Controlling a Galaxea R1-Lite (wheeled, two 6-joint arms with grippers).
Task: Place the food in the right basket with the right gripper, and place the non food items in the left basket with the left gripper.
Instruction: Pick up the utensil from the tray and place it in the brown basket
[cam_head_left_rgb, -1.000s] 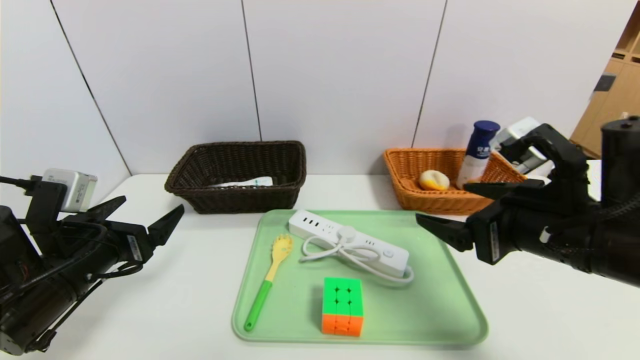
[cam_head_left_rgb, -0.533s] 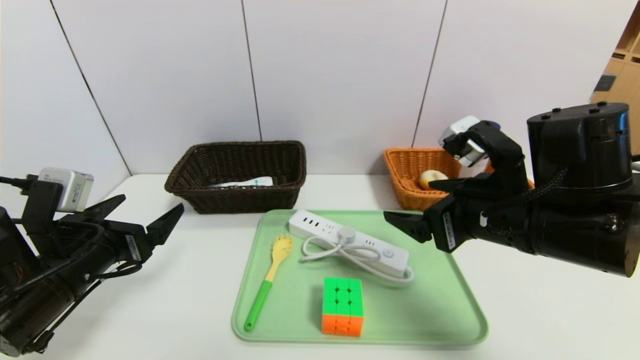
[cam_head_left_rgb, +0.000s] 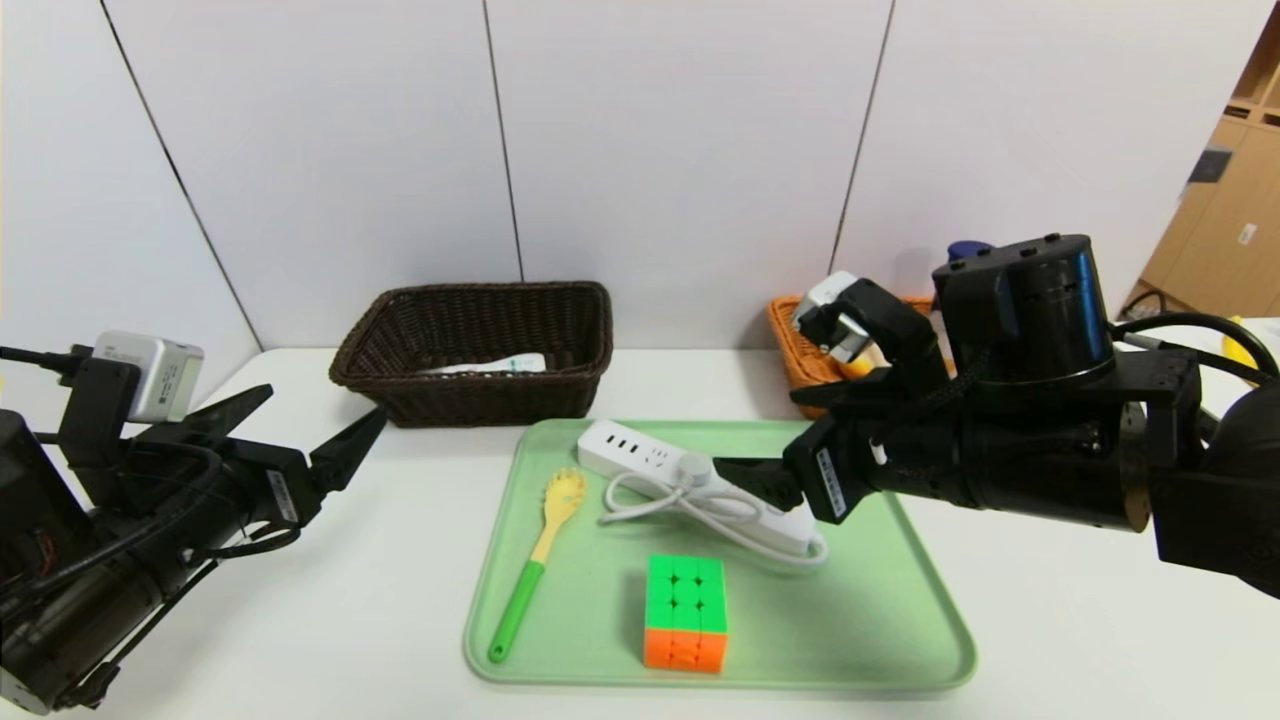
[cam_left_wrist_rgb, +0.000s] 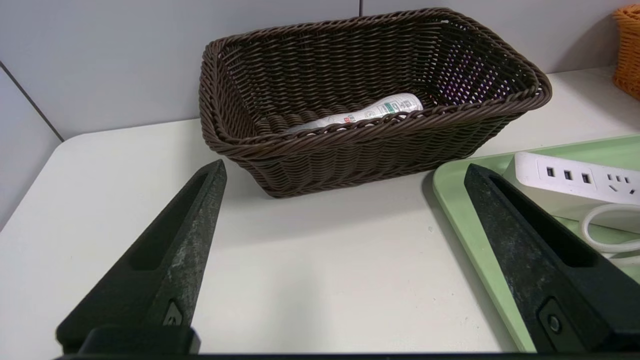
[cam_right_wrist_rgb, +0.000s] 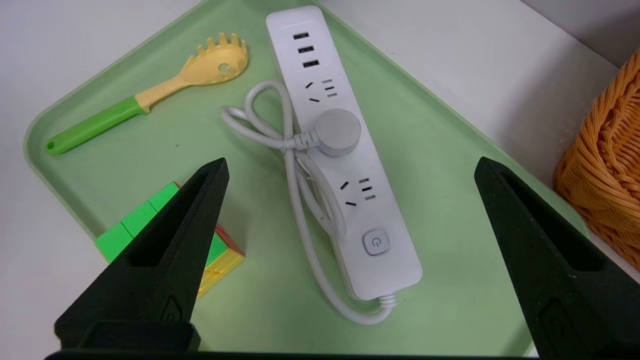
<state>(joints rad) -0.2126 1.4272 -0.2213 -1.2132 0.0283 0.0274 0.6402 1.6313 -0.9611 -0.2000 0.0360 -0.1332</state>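
Observation:
A green tray holds a white power strip with its cord, a yellow-and-green pasta spoon and a colour cube. My right gripper is open and empty, hovering over the power strip's switch end; in the right wrist view the gripper straddles the strip, with the cube beside one finger. My left gripper is open and empty above the table, left of the tray. The dark left basket holds a white tube. The orange right basket is mostly hidden behind my right arm.
The left wrist view shows the dark basket with the tube ahead of my left gripper, and the tray's edge beside it. A blue bottle cap peeks over my right arm. The wall stands behind both baskets.
My right arm has swung left from in front of the orange basket to over the tray and power strip, still open. My left gripper has shifted slightly towards the tray.

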